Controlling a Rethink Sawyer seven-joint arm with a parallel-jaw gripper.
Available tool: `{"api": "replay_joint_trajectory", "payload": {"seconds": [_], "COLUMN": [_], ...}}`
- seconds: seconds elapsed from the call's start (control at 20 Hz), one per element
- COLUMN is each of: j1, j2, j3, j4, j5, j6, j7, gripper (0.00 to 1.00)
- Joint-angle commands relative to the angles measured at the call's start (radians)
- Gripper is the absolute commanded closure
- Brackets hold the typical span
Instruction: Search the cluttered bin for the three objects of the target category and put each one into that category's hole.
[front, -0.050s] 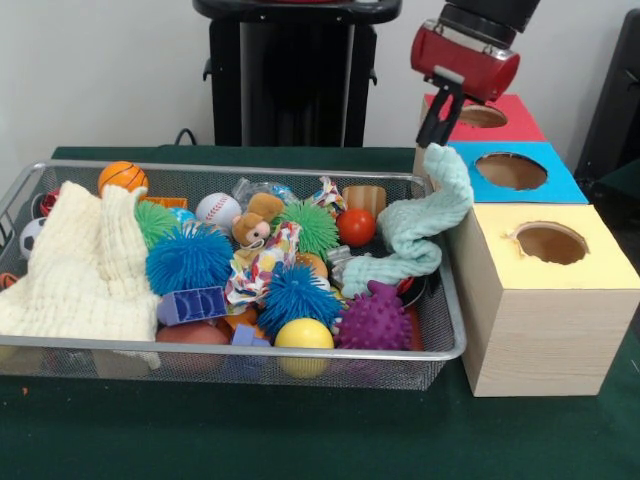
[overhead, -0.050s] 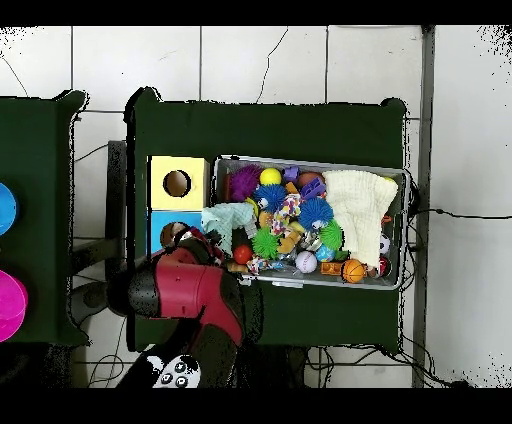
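Note:
My gripper (front, -0.050s: 435, 138) is shut on the top end of a mint green cloth (front, -0.050s: 418, 235). It holds the cloth up over the wire bin's right end, beside the blue-topped box (front, -0.050s: 560, 185). The cloth hangs in a twisted strip, and its lower end still rests among the toys. In the overhead view the cloth (overhead, -0.050s: 229, 215) lies across the bin's left end, next to the yellow box (overhead, -0.050s: 155, 185) and the blue box (overhead, -0.050s: 156, 232). The red arm (overhead, -0.050s: 195, 290) covers the gripper there. A large cream cloth (front, -0.050s: 85, 265) is heaped at the bin's left end.
The wire bin (front, -0.050s: 455, 340) holds several balls and spiky toys: a basketball (front, -0.050s: 122, 177), a baseball (front, -0.050s: 217, 210), a red ball (front, -0.050s: 355, 227), a yellow ball (front, -0.050s: 303, 335) and a purple spiky ball (front, -0.050s: 375, 320). A red-topped box (front, -0.050s: 520, 118) stands behind the blue one, and each box has a round hole.

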Motion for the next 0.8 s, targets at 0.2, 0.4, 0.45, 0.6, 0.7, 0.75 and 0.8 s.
{"api": "replay_joint_trajectory", "payload": {"seconds": [0.2,0.4,0.45,0.6,0.7,0.75,0.8], "j1": [-0.029,-0.072,-0.1,-0.144,-0.159,-0.184,-0.191], "j2": [0.083,0.083,0.076,0.05,0.041,0.023,0.02], "j3": [-0.101,-0.093,-0.073,-0.036,-0.019,0.011,0.017], "j4": [-0.085,-0.035,-0.017,0.01,0.019,0.04,0.046], "j5": [-0.081,-0.081,-0.086,-0.096,-0.093,-0.091,-0.094], "j6": [0.039,-0.002,-0.022,-0.029,-0.009,-0.006,-0.008], "j7": [0.063,0.074,0.059,0.03,0.028,0.021,0.022], "gripper": [1.0,1.0,1.0,1.0,0.0,0.0,0.0]}}
